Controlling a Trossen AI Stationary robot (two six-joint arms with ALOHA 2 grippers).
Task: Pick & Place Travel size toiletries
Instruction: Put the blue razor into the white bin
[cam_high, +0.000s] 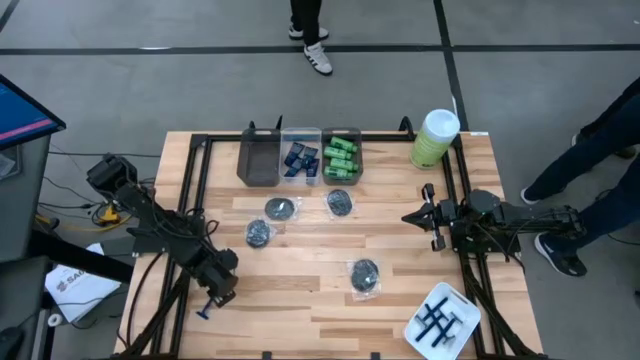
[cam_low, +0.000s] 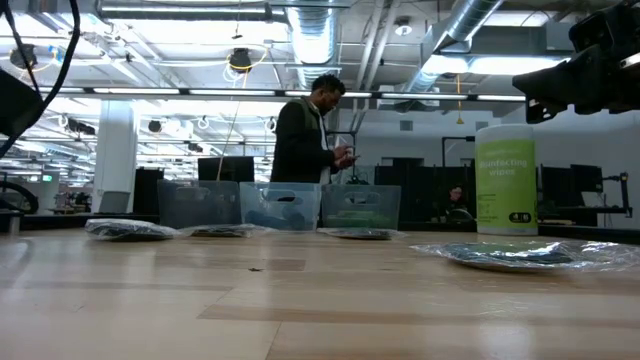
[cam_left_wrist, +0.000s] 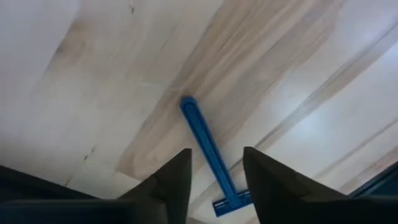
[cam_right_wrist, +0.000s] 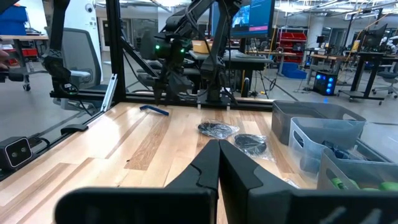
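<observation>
A thin blue razor (cam_left_wrist: 208, 152) lies flat on the wood near the table's left near corner (cam_high: 205, 308). My left gripper (cam_left_wrist: 216, 154) hovers over it, open, one finger on each side of the handle, touching nothing. My right gripper (cam_right_wrist: 218, 149) is shut and waits above the table's right side (cam_high: 425, 215). Several round dark crinkly packets (cam_high: 281, 208) (cam_high: 364, 275) lie on the table's middle. At the far edge, navy tubes (cam_high: 300, 158) fill a clear bin and green bottles (cam_high: 341, 158) fill the bin beside it. More razors lie in the white tray (cam_high: 462, 300).
An empty dark grey bin (cam_high: 258, 158) stands left of the tube bin. A tall green canister (cam_high: 434, 138) stands at the far right corner. Black frame rails (cam_high: 195, 180) run along the table's sides. A person (cam_low: 310, 130) stands beyond the far edge; another is at the right (cam_high: 600, 150).
</observation>
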